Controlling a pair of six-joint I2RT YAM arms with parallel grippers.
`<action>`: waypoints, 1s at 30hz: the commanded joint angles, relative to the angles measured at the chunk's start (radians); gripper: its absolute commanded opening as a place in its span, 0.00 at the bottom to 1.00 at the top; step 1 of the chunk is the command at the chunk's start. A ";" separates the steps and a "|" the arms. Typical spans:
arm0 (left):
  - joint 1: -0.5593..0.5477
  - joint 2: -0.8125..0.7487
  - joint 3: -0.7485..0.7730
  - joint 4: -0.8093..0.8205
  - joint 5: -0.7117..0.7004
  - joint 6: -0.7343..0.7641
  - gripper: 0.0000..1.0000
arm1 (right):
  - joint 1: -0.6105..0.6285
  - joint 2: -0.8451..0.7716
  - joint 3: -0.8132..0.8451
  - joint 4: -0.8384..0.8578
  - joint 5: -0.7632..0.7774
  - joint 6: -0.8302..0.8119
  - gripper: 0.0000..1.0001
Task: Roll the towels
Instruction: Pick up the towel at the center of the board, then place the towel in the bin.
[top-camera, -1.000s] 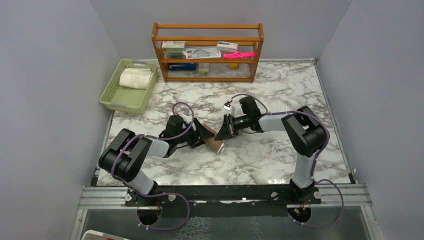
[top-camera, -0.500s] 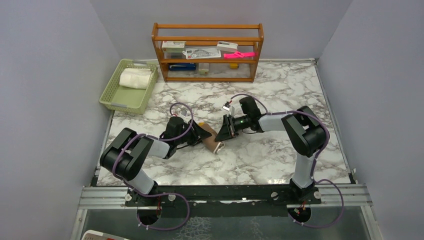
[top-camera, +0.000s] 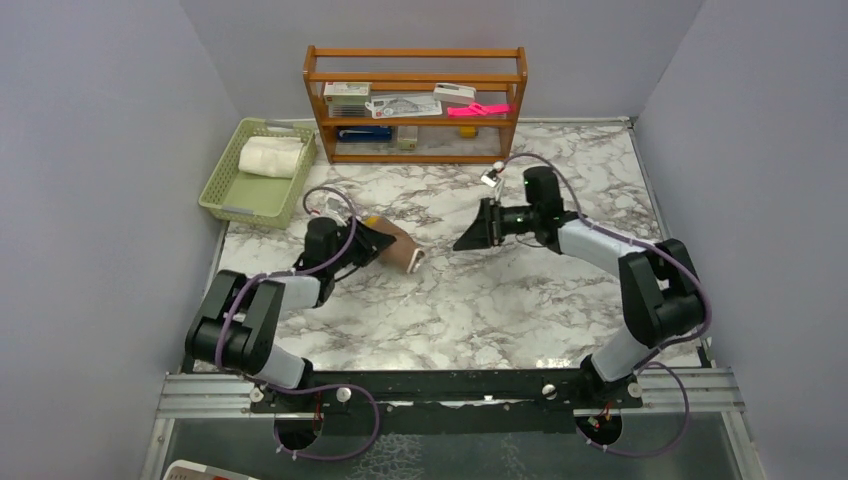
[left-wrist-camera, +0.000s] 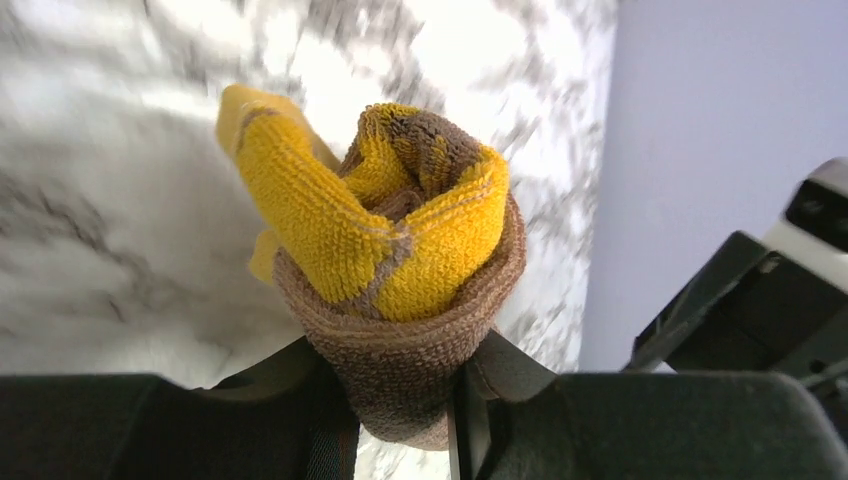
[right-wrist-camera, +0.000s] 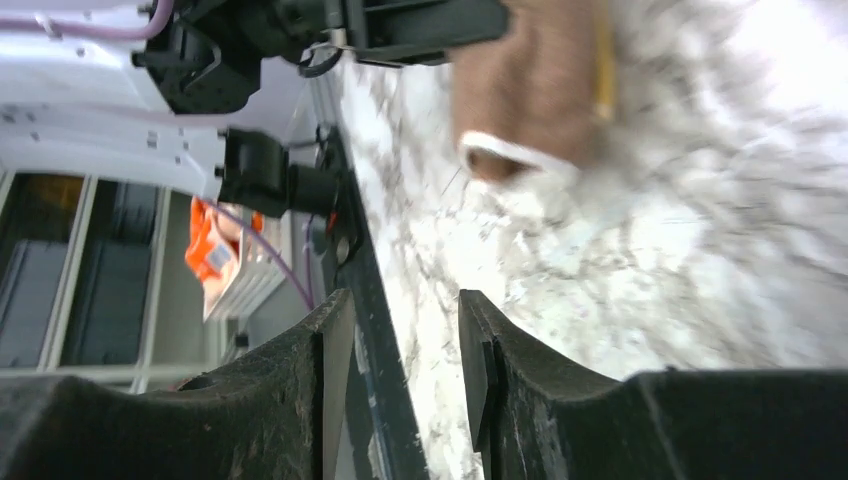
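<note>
1. Snugly rolled, the fuzzy brown towel with mustard trim is pinched in the left gripper, over the bench's left half.
2. Empty, the right gripper stands spread, well apart from it.

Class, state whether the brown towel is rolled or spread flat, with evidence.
Rolled: the brown towel forms a tight spiral seen end-on, gripped by the left end effector.
</note>
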 joint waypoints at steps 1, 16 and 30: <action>0.131 -0.159 0.109 -0.083 0.087 0.069 0.23 | -0.104 -0.077 -0.021 -0.032 -0.023 -0.060 0.44; 0.796 -0.054 0.678 -0.665 0.330 0.258 0.06 | -0.110 -0.132 -0.081 0.033 -0.063 -0.033 0.44; 0.876 0.273 0.833 -0.597 0.202 0.203 0.09 | -0.110 -0.155 -0.104 0.049 -0.076 -0.033 0.44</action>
